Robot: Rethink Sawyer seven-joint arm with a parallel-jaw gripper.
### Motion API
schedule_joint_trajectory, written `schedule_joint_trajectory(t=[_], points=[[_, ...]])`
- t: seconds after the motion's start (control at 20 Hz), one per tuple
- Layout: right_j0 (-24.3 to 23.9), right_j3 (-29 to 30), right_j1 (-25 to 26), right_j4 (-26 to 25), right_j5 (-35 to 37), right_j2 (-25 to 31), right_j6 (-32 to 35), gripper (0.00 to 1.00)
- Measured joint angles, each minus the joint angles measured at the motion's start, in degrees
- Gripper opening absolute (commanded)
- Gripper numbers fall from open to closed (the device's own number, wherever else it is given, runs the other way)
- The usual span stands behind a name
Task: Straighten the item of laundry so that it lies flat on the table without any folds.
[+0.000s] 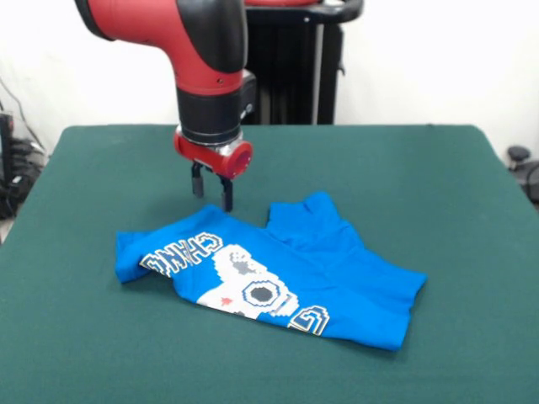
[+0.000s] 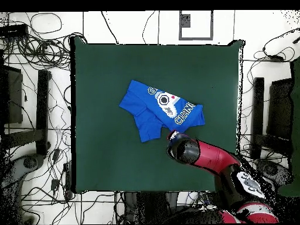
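Assessing progress: incomplete; most of the flattening judged left to do.
Laundry item: blue T-shirt, graphic side up, white, black and yellow print with lettering visible.
Location: near centre of the green table; in the overhead view, slightly toward 12 o'clock of table centre.
Lay: crumpled, not flat; the cloth folded under along the 6 to 8 o'clock edge in the front view; graphic partly creased and lettering bent at the 9 o'clock end.
Outline: irregular, one sleeve distinguishable, sticking out from the far side in the front view.
End effector: gripper pointed straight down, two dark fingers fully parted, nothing between them; released state.
Gripper position: just beyond the shirt's 11 o'clock edge in the front view, tips close above the cloth's border; contact with cloth or table not determinable.
Arm: red and black, descending from 12 o'clock in the front view; entering from 5 o'clock in the overhead view.
Done: shirt on table, print facing up.
Left: folded-under section to be opened, creases drawn out, edges spread.
Next requirement, judged: a pinch on the near border and an outward pull.
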Motion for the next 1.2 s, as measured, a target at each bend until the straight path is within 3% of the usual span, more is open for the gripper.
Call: schedule_joint_trajectory(t=[1.2], points=[[-0.7, -2.3, -0.1, 0.2, 3.0, 0.0, 0.0, 1.0]])
